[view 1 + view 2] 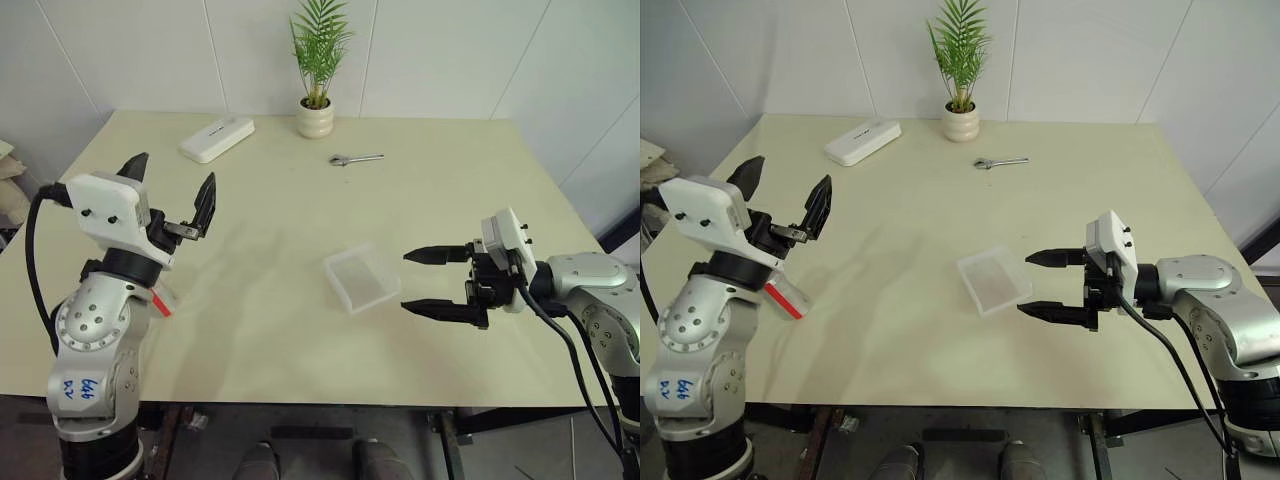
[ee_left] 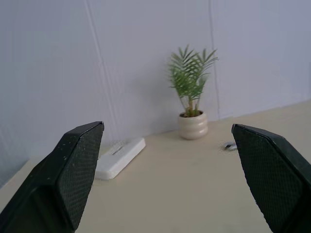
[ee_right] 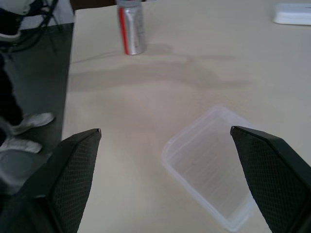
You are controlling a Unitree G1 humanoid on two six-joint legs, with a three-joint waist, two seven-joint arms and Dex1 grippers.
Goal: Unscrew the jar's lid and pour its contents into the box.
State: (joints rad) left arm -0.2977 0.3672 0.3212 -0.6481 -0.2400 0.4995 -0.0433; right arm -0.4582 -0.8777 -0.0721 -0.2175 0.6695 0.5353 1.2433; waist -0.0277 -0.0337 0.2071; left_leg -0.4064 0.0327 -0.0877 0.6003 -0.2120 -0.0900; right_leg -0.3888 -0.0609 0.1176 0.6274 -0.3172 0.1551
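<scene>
Both grippers wide, empty — left gripper (image 1: 170,190) raised, hiding most of the jar (image 1: 786,298); right gripper (image 1: 432,281) beside the box (image 1: 362,278). Far side: white case (image 1: 216,138), wrench (image 1: 355,159), plant pot (image 1: 315,118).

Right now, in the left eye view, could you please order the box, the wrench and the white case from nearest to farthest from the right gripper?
From the right gripper:
1. Box, just beside it.
2. Wrench, mid-table, far side.
3. White case, far-left corner.

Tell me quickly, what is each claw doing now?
Left claw: open, holding nothing.
Right claw: open, holding nothing, beside the box.
</scene>
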